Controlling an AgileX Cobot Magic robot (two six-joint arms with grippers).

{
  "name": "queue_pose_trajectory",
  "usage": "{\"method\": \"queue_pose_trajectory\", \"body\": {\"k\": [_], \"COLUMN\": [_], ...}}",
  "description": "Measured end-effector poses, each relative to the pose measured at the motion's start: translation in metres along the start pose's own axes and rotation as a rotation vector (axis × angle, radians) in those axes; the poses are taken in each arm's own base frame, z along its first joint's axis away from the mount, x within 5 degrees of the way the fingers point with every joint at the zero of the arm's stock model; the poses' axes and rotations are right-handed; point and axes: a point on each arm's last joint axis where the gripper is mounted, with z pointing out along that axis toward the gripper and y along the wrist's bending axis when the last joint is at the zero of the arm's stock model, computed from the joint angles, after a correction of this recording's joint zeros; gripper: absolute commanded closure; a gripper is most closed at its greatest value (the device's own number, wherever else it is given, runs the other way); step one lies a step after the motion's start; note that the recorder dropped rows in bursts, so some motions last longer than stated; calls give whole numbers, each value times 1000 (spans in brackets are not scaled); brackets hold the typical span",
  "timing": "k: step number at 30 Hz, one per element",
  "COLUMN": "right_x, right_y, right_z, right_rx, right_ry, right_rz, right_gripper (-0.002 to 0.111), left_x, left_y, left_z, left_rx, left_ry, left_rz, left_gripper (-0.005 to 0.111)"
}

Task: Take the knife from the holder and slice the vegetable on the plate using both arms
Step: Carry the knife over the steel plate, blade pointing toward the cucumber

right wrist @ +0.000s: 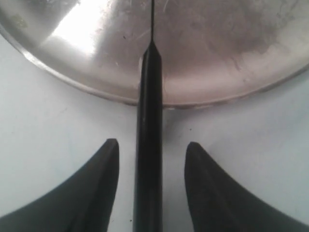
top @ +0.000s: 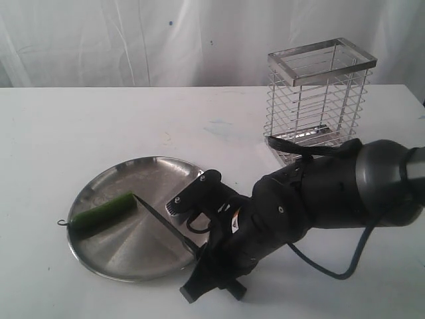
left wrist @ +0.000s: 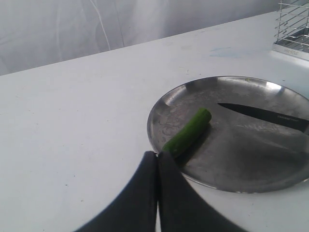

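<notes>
The plate (top: 153, 174) lies on the white table with the vegetable (top: 103, 214) on its left part. The knife (top: 163, 226) rests flat, its tip close to the vegetable's cut end and its handle reaching over the plate's rim. My right gripper (top: 202, 262) stands open astride that handle (right wrist: 149, 96), with a gap on each side of it. My left gripper (left wrist: 157, 153) is shut on nothing, held well above the table, away from the plate and the vegetable. The left arm does not show in the exterior view.
The chrome wire holder (top: 319, 100) stands upright at the back right, behind my right arm (top: 332, 189). A black cable loops on the table beside that arm. White cloth hangs behind the table.
</notes>
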Motion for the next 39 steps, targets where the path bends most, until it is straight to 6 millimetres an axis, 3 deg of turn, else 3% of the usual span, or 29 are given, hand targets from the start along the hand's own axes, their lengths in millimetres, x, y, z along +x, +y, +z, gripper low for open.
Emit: {"method": "queue_pose_trajectory", "body": {"k": [39], "right_x": [7], "right_y": [-1], "right_z": [9], "right_rx": [3], "right_ry": [31], "right_rz": [-17], "right_gripper": [67], "left_x": [0], "left_y": [0], "left_z": [0], "left_rx": [0], "left_ry": [0], "left_rz": [0], "left_gripper": [107]}}
